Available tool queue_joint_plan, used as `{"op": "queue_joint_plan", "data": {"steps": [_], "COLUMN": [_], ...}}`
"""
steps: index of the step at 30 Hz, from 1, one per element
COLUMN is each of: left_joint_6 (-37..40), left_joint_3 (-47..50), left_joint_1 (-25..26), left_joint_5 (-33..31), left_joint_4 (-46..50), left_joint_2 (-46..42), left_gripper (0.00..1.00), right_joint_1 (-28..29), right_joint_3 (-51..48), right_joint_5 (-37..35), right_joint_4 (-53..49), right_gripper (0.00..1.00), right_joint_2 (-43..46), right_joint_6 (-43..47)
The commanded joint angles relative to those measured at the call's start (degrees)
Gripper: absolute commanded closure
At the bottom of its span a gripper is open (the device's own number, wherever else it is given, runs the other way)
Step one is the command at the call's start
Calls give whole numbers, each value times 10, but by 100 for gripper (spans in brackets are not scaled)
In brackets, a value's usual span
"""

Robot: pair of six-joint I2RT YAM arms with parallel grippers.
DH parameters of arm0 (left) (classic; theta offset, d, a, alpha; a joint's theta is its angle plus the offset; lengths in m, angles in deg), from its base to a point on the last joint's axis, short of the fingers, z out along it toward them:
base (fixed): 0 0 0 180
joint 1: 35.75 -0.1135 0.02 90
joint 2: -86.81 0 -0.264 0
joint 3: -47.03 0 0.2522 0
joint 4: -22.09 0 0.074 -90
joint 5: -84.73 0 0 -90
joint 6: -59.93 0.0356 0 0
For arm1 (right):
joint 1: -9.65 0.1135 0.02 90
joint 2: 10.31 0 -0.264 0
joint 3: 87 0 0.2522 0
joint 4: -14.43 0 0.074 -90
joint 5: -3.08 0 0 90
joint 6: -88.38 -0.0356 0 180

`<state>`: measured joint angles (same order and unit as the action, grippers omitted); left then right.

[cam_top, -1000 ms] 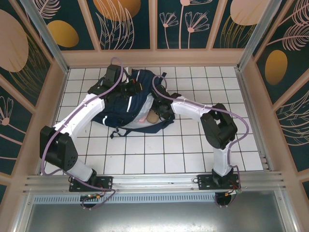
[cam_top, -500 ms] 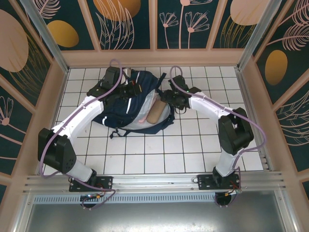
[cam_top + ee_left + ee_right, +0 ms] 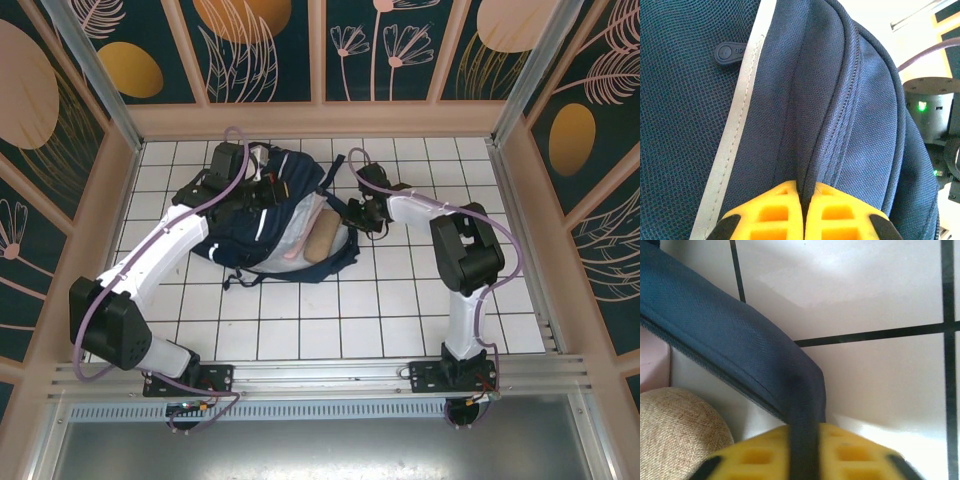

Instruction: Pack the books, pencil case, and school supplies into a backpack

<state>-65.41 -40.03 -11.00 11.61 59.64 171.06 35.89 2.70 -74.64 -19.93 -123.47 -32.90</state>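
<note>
Now my left hand [image 3: 802, 212] is clenched on a fold of the navy backpack [image 3: 850, 125] beside its zip seam. My right hand [image 3: 802, 452] pinches the opening's rim over the tiled bench [image 3: 865, 295], I reckon to stretch the mouth wide; the tan pouch [image 3: 680, 432] lies inside, just beside that hand

The counter [image 3: 400, 310] is a white surface ruled into squares by thin dark lines. Dark teal patterned walls frame it on three sides, and an aluminium rail [image 3: 320, 375] runs along its near edge. A large navy-blue backpack [image 3: 245, 245] lies on it toward the far side, left of centre. A dark strap [image 3: 238, 277] trails from the backpack's near edge onto the squares.
</note>
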Motion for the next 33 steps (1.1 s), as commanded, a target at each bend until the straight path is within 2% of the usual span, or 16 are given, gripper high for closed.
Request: {"op": "queue_joint_plan", "data": {"steps": [1,7,12,19,22,24,27,30,33], "left_joint_6": [33,81,114,172,205,217,229,221,202], "left_joint_3": [-4,-64,-173,-338,-386,-391,-374,-356,-307], "left_joint_1": [1,20,75,147,162,162,162,162,161], "left_joint_5": [-7,-30,-54,-63,-105,-145,-182,-141,-103], "left_joint_4": [31,48,68,114,138,143,139,136,117], "left_joint_2": [-22,36,127,268,304,312,308,300,269], "left_gripper": [100,100,100,100,100,100,100,100,96], "right_joint_1": [-1,-3,-12,-16,-9,14,75,115,119], "right_joint_3": [-8,-118,-240,-372,-433,-468,-498,-492,-461], "right_joint_5": [3,-66,-103,-168,-156,-147,-153,-172,-188], "right_joint_4": [35,55,74,38,40,57,92,104,78], "right_gripper": [100,100,100,100,100,100,100,100,100], "right_joint_2": [13,118,228,402,482,523,536,498,453], "right_joint_6": [0,-43,-94,-166,-208,-240,-294,-317,-311]}}
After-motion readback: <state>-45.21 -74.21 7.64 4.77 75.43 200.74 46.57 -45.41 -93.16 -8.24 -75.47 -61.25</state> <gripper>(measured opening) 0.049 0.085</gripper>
